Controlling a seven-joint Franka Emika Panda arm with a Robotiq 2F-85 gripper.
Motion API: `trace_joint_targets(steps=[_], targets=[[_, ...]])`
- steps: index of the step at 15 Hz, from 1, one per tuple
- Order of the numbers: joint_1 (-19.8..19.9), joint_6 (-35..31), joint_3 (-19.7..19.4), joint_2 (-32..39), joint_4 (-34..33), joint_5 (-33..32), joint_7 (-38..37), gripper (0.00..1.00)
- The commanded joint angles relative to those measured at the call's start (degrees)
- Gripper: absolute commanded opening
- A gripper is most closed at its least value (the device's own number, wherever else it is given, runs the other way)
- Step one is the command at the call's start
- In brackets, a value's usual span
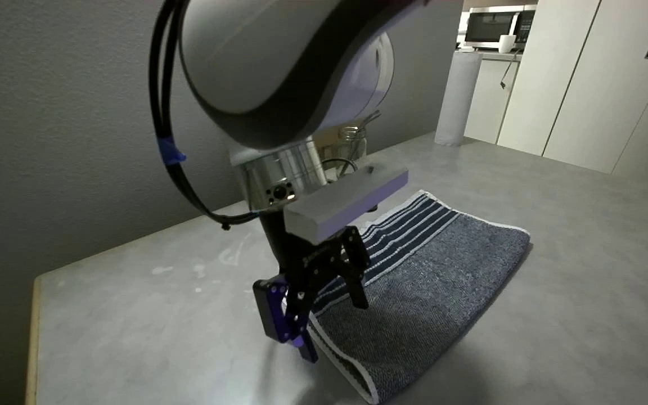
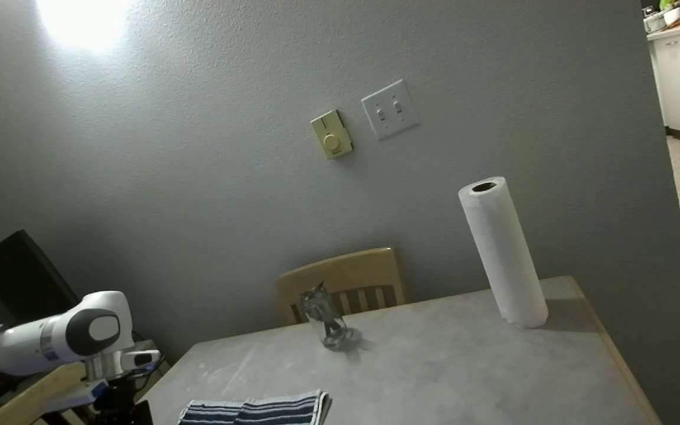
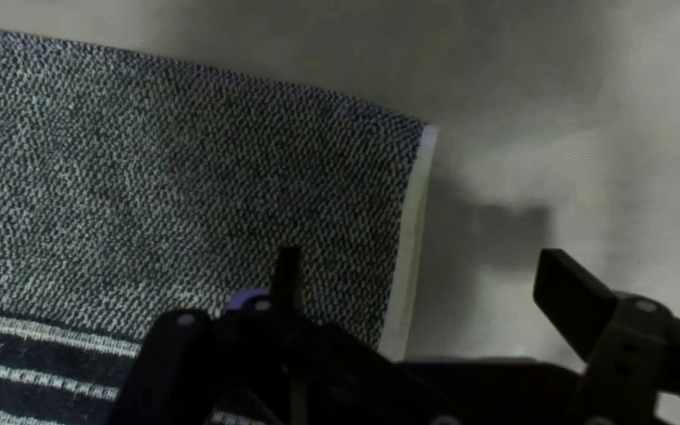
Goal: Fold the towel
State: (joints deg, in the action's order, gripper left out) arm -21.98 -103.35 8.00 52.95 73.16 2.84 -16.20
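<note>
The grey-blue towel (image 1: pixel 431 292) lies on the table, doubled over, with its navy and white striped band towards the wall. Two layers of pale edging part slightly at its near corner in an exterior view. Only the striped part of the towel (image 2: pixel 281 408) shows in an exterior view. My gripper (image 1: pixel 334 325) hangs open at the towel's pale-edged short side. In the wrist view the towel (image 3: pixel 169 189) fills the left, and the gripper (image 3: pixel 419 263) straddles the edging: one finger is over the cloth, its opposite over bare table. Nothing is between the fingers.
Both exterior views show a white paper towel roll (image 1: pixel 459 98) standing on the table (image 1: pixel 161 332) and a glass jar (image 2: pixel 323 319) holding utensils near the wall side. A wooden chair (image 2: pixel 343 274) stands behind the table, against the grey wall (image 1: pixel 65 124).
</note>
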Motion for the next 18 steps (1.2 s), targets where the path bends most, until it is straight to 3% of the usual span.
trace_joint_targets(steps=[1,5,10,18], targets=[[-3.5,5.7,-2.1,6.9,-9.9,-2.7,-4.9,1.0],[-6.8,12.5,-4.2,12.1,-18.5,-4.6,-11.8,1.0],[-9.5,18.2,-7.6,14.8,-24.7,-6.9,-22.8,1.0],[-8.5,7.3,-8.8,17.3,-25.2,-6.4,-25.5,1.0]])
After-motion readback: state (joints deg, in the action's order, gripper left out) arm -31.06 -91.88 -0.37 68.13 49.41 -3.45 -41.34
